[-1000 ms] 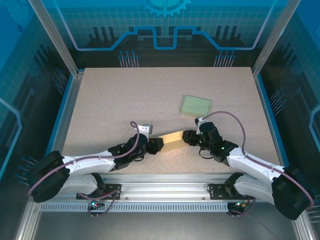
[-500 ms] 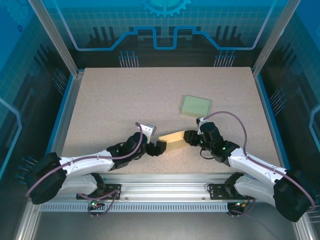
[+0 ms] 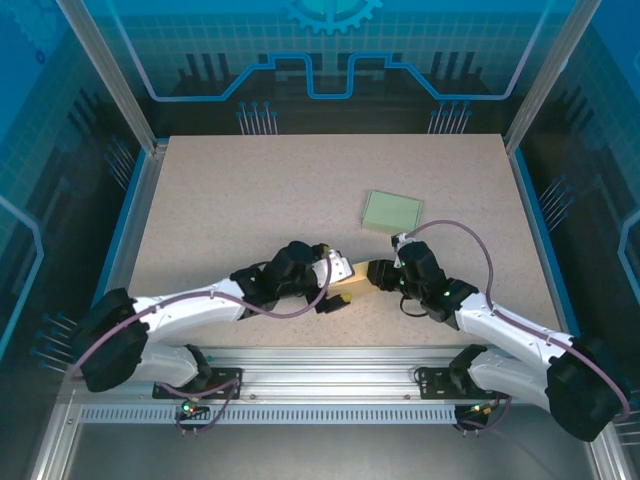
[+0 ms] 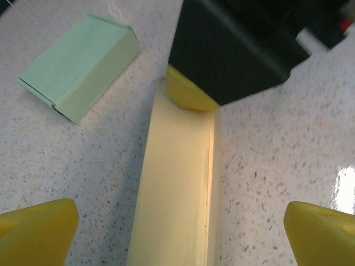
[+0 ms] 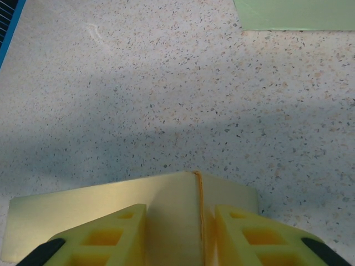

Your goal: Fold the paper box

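Note:
The pale yellow paper box (image 3: 352, 279) is held up above the table near its front, between the two arms. My right gripper (image 3: 380, 275) is shut on its right end; in the right wrist view the box (image 5: 172, 205) sits clamped in my right gripper (image 5: 180, 235), between the yellow fingers (image 5: 100, 238). My left gripper (image 3: 336, 286) hovers open over the box's left part. Seen from the left wrist, the box (image 4: 177, 188) runs up the middle of my left gripper (image 4: 180, 244), whose fingertips (image 4: 39, 227) stand wide, apart from it. The right gripper's black body (image 4: 238, 50) holds the far end.
A pale green folded box (image 3: 391, 211) lies flat on the speckled table (image 3: 230, 200) just behind the right gripper, also seen as the green box (image 4: 77, 64) and at the top edge as the green box (image 5: 294, 14). Blue rails edge the table.
My left gripper has let go of the box's left end, opened wide and moved right and up over the box. The right gripper has kept its grip.

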You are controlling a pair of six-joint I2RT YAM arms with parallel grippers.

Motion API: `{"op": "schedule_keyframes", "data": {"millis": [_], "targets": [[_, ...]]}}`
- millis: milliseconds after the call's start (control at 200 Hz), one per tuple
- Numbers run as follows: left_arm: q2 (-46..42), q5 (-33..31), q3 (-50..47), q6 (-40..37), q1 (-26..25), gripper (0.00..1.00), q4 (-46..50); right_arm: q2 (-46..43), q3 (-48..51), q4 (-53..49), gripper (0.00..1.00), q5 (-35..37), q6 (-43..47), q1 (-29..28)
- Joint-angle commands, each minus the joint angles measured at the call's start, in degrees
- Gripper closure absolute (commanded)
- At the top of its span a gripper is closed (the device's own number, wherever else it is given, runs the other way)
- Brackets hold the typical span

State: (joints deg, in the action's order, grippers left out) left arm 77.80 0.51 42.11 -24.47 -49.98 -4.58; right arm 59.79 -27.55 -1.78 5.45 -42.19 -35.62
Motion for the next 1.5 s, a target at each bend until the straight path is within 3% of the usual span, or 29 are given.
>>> {"op": "schedule_keyframes", "data": {"millis": [0,280,410,470,575,680,790,895,985,1186,1256,1316,1406,1461,1496], "targets": [[4.0,3.1,4.4,-5.0,1.0,0.06,6.4,1.5,0.4,-8.2,0.65,0.2,1.2,-0.7],[12.1,3.0,11.7,-6.2,1.5,0.32,15.1,0.2,-0.1,-9.4,0.64,0.9,1.4,-0.8],[12.8,0.7,12.5,-7.4,1.5,0.41,16.0,-0.9,-0.6,-10.8,0.64,1.6,1.7,-0.8],[12.9,-1.3,12.5,-8.5,1.4,0.5,16.1,-1.7,-1.1,-11.8,0.63,1.8,1.9,-0.8],[12.7,-6.5,12.0,-11.4,1.5,0.64,15.4,-3.5,-3.1,-15.5,0.56,2.3,2.3,-0.8],[12.1,-12.7,9.7,-16.6,1.5,0.8,10.7,-5.9,-6.3,-20.2,0.42,3.6,3.1,-0.8],[11.5,-17.6,5.9,-22.9,2.4,0.79,1.8,-8.3,-9.4,-25.3,0.29,5.6,3.9,-0.7],[10.4,-16.3,3.8,-25.8,5.5,0.79,-4.5,-9.7,-11.5,-29.4,0.18,7.6,4.4,-0.7],[10.8,-16.1,1.8,-28.7,8.3,0.76,-11.3,-10.4,-12.6,-31.8,0.0,9.2,4.6,-0.6],[14.7,-10.3,4.1,-28.9,13.3,0.71,-11.7,-10.6,-13.7,-32.8,0.0,9.6,4.5,-0.5],[17.5,-10.6,4.6,-30.4,13.8,0.71,-14.0,-10.2,-13.8,-32.7,0.0,9.5,4.5,-0.5],[20.3,-11.7,4.8,-32.3,13.9,0.61,-17.0,-9.9,-14.0,-32.6,0.0,9.4,4.4,-0.5],[23.9,-12.4,5.7,-34.6,14.3,0.61,-18.3,-9.7,-14.0,-32.7,0.0,9.1,4.5,-0.5],[25.2,-12.6,6.0,-35.7,14.2,0.48,-18.1,-9.8,-14.2,-33.2,0.0,9.3,4.6,-0.4],[25.5,-12.7,5.8,-36.1,14.3,0.32,-18.3,-9.9,-14.4,-33.7,0.0,9.4,4.7,-0.4]]}}
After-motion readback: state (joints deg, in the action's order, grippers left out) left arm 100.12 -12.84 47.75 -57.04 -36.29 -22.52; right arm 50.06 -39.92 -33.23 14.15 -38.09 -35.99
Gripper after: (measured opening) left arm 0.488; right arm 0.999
